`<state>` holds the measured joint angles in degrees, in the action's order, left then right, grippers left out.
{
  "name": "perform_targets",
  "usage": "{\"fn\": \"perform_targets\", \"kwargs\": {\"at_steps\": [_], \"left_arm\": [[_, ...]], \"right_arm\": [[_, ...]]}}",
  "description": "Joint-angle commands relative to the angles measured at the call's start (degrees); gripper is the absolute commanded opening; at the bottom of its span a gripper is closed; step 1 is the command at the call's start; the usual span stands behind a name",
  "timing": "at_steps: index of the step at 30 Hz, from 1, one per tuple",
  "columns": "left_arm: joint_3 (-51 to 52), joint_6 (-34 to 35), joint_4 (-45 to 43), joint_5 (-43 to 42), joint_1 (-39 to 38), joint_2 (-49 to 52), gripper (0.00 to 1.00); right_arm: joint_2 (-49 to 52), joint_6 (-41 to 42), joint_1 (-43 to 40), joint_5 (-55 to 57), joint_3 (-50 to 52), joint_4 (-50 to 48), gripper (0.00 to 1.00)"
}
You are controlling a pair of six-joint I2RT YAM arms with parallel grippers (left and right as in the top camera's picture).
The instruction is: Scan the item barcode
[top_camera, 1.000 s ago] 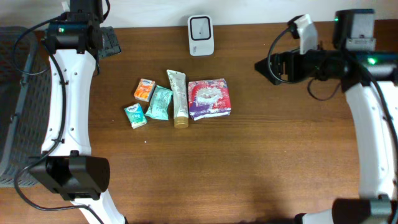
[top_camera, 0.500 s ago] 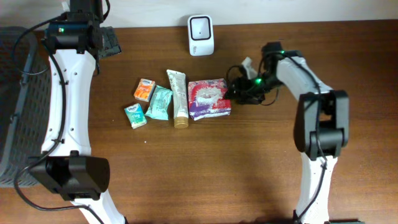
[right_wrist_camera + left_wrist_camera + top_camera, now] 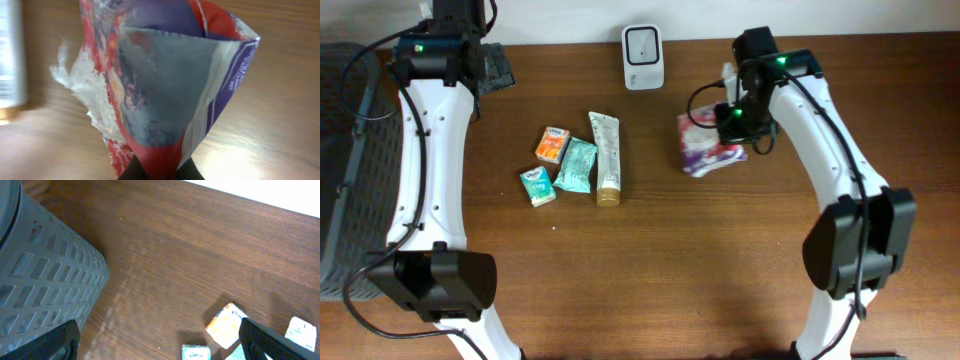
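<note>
The item is a red, purple and white plastic packet (image 3: 705,150). My right gripper (image 3: 735,125) is shut on it and holds it off the table, to the right of and a little nearer than the white barcode scanner (image 3: 643,57) at the back edge. The right wrist view is almost filled by the packet (image 3: 170,85), its crumpled lower end pinched between the dark fingertips of the right gripper (image 3: 160,172). My left gripper (image 3: 492,66) stands open at the back left with nothing in it. Its fingers (image 3: 272,340) frame wood with small packets on it.
An orange packet (image 3: 552,145), a teal pouch (image 3: 578,165), a tube (image 3: 607,158) and a small green box (image 3: 537,186) lie in a group at the table's middle left. A grey slatted basket (image 3: 340,170) stands past the left edge.
My right arm swung in from the far right, shut on the packet beside the tube, and carried it up and to the right. The left arm stayed still.
</note>
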<state>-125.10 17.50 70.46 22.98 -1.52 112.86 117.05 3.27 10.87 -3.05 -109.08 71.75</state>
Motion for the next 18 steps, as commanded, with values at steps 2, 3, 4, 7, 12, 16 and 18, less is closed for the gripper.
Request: {"fn": "perform_targets", "kwargs": {"at_steps": [2, 3, 4, 7, 12, 16, 18], "left_arm": [[-0.5, -0.7, -0.1, 0.6, 0.2, 0.0, 0.99], [-0.5, -0.7, -0.1, 0.6, 0.2, 0.0, 0.99], [-0.5, -0.7, -0.1, 0.6, 0.2, 0.0, 0.99], [-0.5, -0.7, -0.1, 0.6, 0.2, 0.0, 0.99], [-0.5, -0.7, -0.1, 0.6, 0.2, 0.0, 0.99], [-0.5, -0.7, -0.1, 0.6, 0.2, 0.0, 0.99], [-0.5, -0.7, -0.1, 0.6, 0.2, 0.0, 0.99]], "right_arm": [[-1.5, 6.7, 0.4, 28.3, -0.9, 5.3, 0.04], [-1.5, 9.7, 0.4, 31.9, -0.9, 5.9, 0.04], [-1.5, 10.8, 0.4, 32.5, -0.9, 5.9, 0.04], [-0.3, 11.6, 0.4, 32.5, -0.1, 4.5, 0.04], [6.4, 11.6, 4.8, 26.1, 4.3, 2.5, 0.16], [6.4, 11.6, 16.7, 20.0, 0.1, 2.8, 0.85], [6.4, 11.6, 17.9, 15.5, -6.7, 6.0, 0.99]]}}
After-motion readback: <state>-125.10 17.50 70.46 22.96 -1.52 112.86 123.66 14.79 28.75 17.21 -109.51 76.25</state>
